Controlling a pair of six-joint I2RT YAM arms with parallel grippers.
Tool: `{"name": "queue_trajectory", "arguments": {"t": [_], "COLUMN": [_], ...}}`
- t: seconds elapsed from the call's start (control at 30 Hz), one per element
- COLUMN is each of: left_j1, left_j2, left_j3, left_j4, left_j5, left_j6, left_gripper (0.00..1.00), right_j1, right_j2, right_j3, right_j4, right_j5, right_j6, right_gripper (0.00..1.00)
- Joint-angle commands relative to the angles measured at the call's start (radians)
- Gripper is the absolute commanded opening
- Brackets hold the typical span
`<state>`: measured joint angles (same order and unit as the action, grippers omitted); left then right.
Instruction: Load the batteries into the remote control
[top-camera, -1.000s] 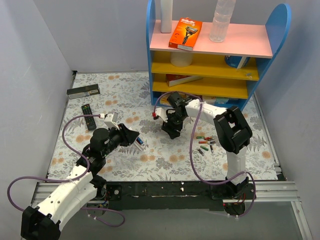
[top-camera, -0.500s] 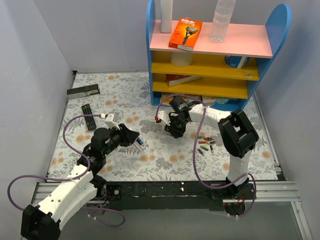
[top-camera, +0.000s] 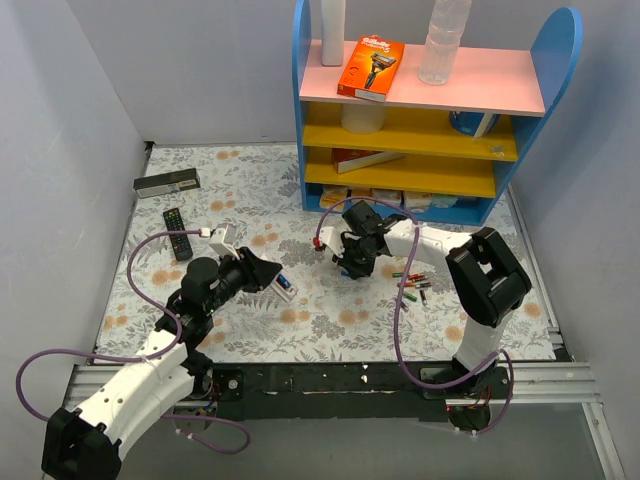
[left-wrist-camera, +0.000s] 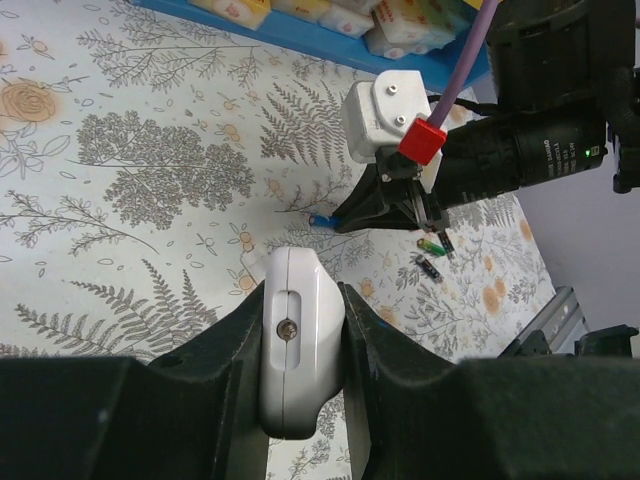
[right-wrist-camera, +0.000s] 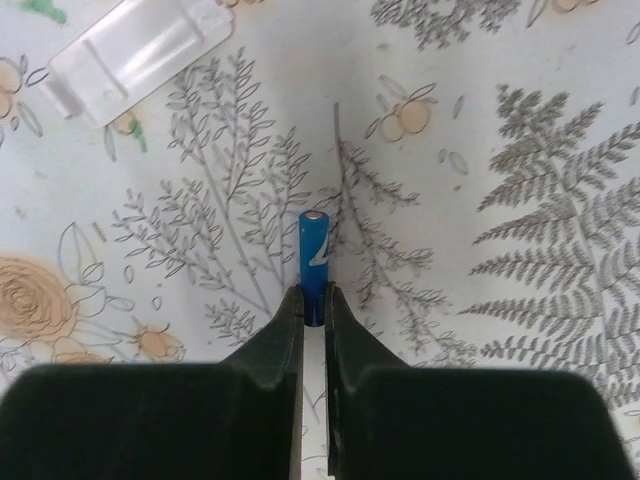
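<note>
Being pinched in the right pincer (right-wrist-camera: 313, 296), a slim blue cylindrical battery (right-wrist-camera: 314, 250) is being readied for lifting to the white rectangular remote (left-wrist-camera: 298, 370) clamped in the left pincer (left-wrist-camera: 300, 305).

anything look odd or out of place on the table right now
Nothing damaged or spilled. The spare batteries lie scattered at odd angles by the right arm, and the back cover lies loose on the cloth, apart from the remote control gripped by the left tool. The right tool pinches a blue battery.
</note>
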<state>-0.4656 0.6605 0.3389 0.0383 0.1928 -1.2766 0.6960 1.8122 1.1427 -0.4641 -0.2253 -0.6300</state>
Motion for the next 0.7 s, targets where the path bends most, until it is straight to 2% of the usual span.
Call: {"name": "queue_trajectory", "arguments": {"t": [0.0,0.2,0.33,0.5,0.67], "left_j1": [0.004,0.005,0.005,0.005,0.005], "left_j2": [0.007,0.040,0.065,0.138,0.232], "left_j3": [-0.029,-0.073,-0.109,-0.158,-0.149], "left_j4": [0.110,0.221,0.327,0.514,0.643], "left_j5": [0.043,0.065,0.086,0.111,0.174], "left_j6": [-0.046,-0.085,-0.124,-0.161,-0.179], "left_gripper": [0.00,0.00,0.00,0.00,0.00], "right_j1": [0.020,0.022,0.031,0.134,0.276], "right_j2": [-0.039,-0.194,-0.306,-0.427,-0.373], "right_j3": [-0.077,-0.150,-0.133,-0.051,0.104], "right_j4": [-0.024,0.041,0.022,-0.010,-0.134], "right_j5": [-0.017,-0.013,0.003,0.076,0.185], "right_j6": [0.075,0.193,0.282,0.407,0.538], "right_gripper": [0.03,0.01,0.01,0.01,0.01]}}
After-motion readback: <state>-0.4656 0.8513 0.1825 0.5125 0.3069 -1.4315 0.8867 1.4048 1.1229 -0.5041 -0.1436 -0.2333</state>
